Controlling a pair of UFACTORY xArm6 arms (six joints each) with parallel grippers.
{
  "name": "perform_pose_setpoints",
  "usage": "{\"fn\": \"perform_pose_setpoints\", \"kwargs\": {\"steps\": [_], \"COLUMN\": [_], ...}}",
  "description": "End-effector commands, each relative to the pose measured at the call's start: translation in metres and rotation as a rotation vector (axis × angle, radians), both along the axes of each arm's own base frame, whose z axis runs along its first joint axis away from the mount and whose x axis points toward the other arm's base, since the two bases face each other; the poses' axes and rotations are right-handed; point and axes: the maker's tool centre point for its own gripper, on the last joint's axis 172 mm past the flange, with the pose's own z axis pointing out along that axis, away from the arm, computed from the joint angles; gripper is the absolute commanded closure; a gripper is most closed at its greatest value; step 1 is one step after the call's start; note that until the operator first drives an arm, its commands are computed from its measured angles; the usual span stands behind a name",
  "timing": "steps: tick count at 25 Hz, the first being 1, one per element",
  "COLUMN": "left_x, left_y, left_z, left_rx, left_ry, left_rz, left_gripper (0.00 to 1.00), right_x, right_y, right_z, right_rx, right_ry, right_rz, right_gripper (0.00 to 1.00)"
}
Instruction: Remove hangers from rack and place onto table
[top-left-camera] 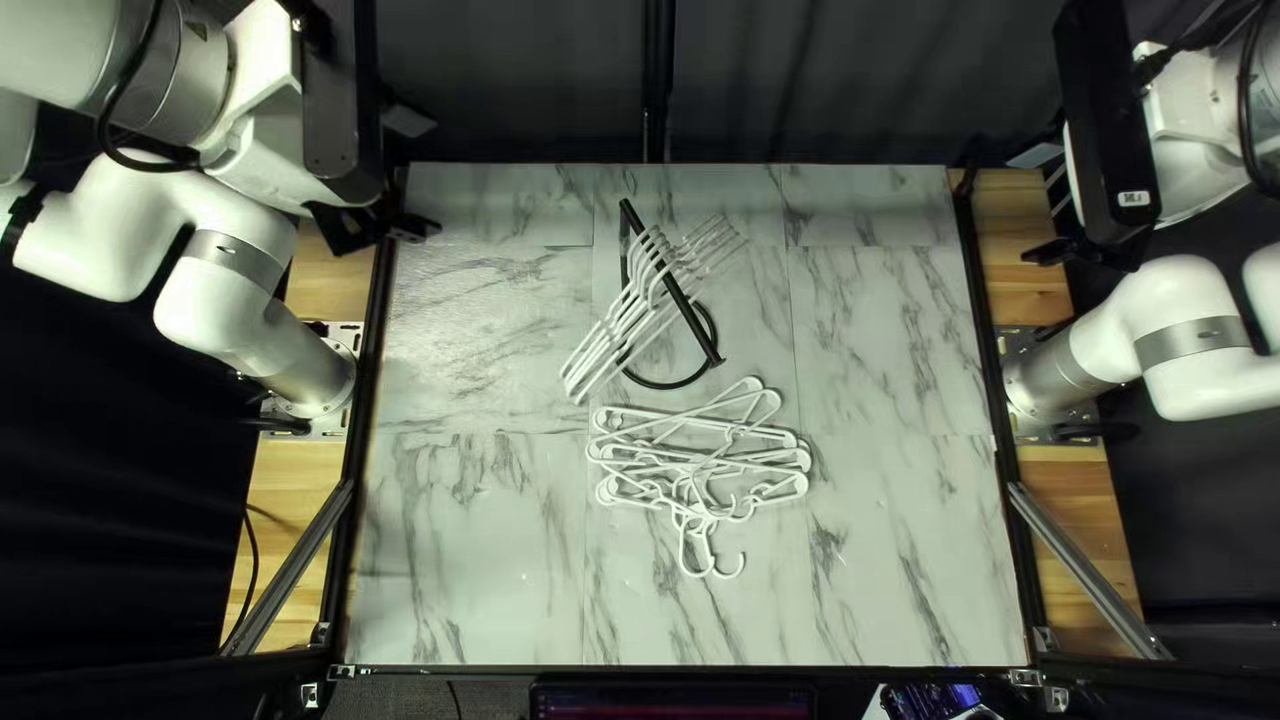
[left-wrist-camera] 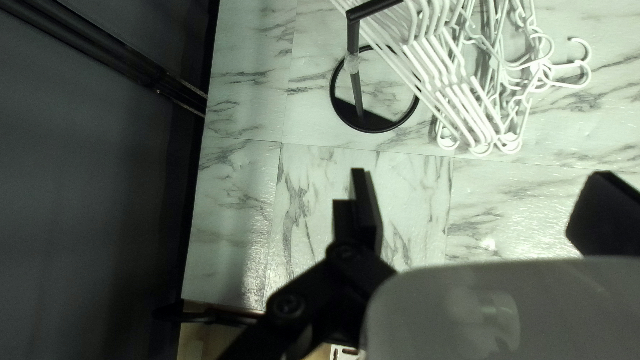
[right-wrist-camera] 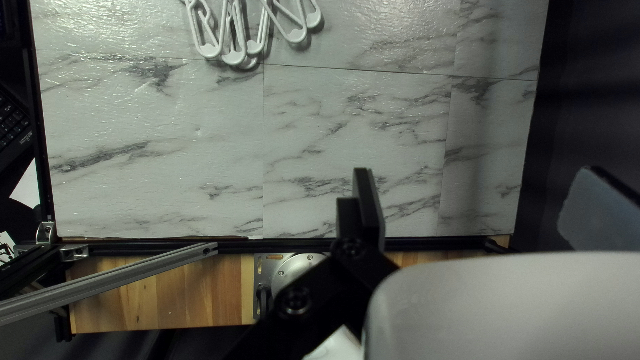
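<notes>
The black rack (top-left-camera: 695, 320) stands on the marble-patterned worktop (top-left-camera: 467, 534), its straight top bar running at a slant in the top left view, above a round, ring-shaped base (top-left-camera: 671, 386). Part of the task's hangers are on it: a row of white hangers (top-left-camera: 627, 320) sits on the bar, packed close side by side, their long lower edges sticking out to the left of the rack in the top left view. The others are in a loose pile of white hangers (top-left-camera: 700, 460) lying flat on the worktop near the rack, on the side toward the worktop's near edge. They overlap and cross one another, and at least two hooks poke out on the side away from the rack. The left gripper (top-left-camera: 394, 230) is raised, well apart from the rack on its left in the top left view; its fingers (left-wrist-camera: 363, 213) are released and spread wide. The right gripper (top-left-camera: 1067, 251) is also raised, well apart from the rack on its right, with its fingers (right-wrist-camera: 367, 210) released and wide apart too. Beyond the rack, past the worktop's far edge, hangs a dark curtain (top-left-camera: 520, 80).
</notes>
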Motion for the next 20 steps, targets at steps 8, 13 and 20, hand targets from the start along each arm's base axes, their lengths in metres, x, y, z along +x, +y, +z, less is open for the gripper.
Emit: {"fn": "perform_pose_setpoints", "kwargs": {"steps": [8, 13, 20], "left_x": [0.000, 0.000, 0.000], "left_y": [0.000, 0.000, 0.000], "left_z": [0.000, 0.000, 0.000], "left_rx": [0.000, 0.000, 0.000], "left_ry": [0.000, 0.000, 0.000], "left_rz": [0.000, 0.000, 0.000], "left_gripper": [0.00, 0.00, 0.00], "right_x": [0.000, 0.000, 0.018], "right_y": [0.000, 0.000, -0.014], "right_z": [0.000, 0.000, -0.024], "right_rx": [0.000, 0.000, 0.003], "right_ry": [0.000, 0.000, 0.000], "right_rz": [0.000, 0.000, 0.046], "right_gripper": [0.00, 0.00, 0.00]}}
